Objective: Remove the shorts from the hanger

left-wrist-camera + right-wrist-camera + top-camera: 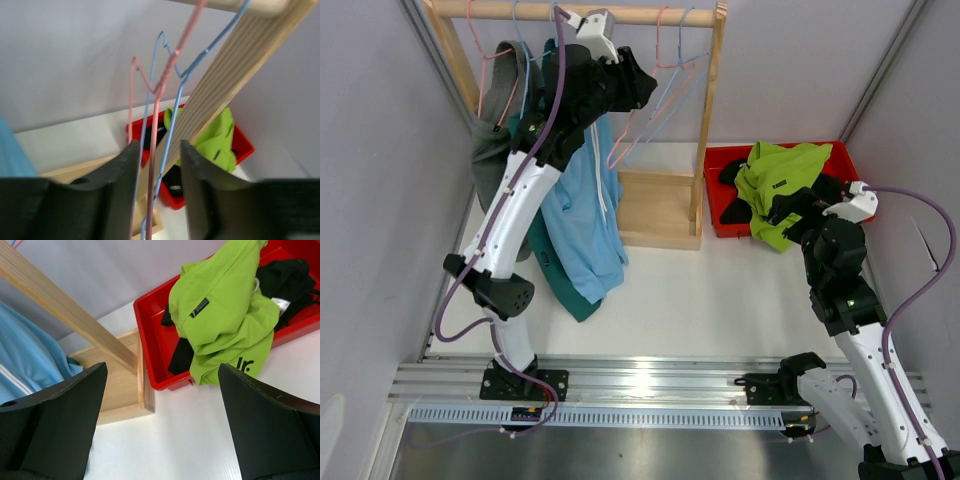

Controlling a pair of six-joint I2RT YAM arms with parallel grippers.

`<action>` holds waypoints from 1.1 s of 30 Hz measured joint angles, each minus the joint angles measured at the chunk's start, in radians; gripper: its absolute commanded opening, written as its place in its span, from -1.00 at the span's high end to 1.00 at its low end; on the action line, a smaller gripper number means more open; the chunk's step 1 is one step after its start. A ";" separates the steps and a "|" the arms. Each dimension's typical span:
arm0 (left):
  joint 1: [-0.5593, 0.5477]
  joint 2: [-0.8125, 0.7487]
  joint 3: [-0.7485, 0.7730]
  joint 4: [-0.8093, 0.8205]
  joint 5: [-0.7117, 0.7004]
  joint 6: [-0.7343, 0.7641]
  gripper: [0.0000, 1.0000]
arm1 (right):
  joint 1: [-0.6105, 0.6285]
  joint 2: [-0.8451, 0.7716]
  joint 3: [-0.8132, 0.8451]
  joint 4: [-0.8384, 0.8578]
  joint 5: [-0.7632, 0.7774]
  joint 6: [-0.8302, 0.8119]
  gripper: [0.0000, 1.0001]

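Removed: lime green cloth shorts, black cloth shorts, before your spread right hand. Hanging: light blue pair, dark teal pair, grey pair, beside your half-spread left hand.

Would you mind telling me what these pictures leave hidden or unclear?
- Top view: the left arm covers part of the grey shorts and dark teal shorts.
- Every view: the lime green shorts cover most of the black shorts in the red bin.
- Left wrist view: blurred hanger wires leave the bottom edge between the fingers of the left gripper; contact unclear.
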 measured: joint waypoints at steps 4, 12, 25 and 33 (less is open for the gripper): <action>0.001 -0.080 -0.013 -0.035 -0.028 0.027 -0.28 | 0.041 0.005 -0.006 -0.004 0.001 0.006 -0.99; 0.106 -0.320 -0.046 -0.083 -0.102 0.098 -0.33 | 0.123 -0.001 -0.012 -0.018 0.035 0.013 -0.99; 0.220 -0.324 -0.242 -0.122 -0.154 0.151 -0.42 | 0.148 -0.058 -0.012 -0.066 0.079 0.013 -0.99; 0.248 -0.282 -0.243 -0.129 -0.146 0.149 -0.37 | 0.148 -0.076 -0.012 -0.092 0.098 0.012 -0.98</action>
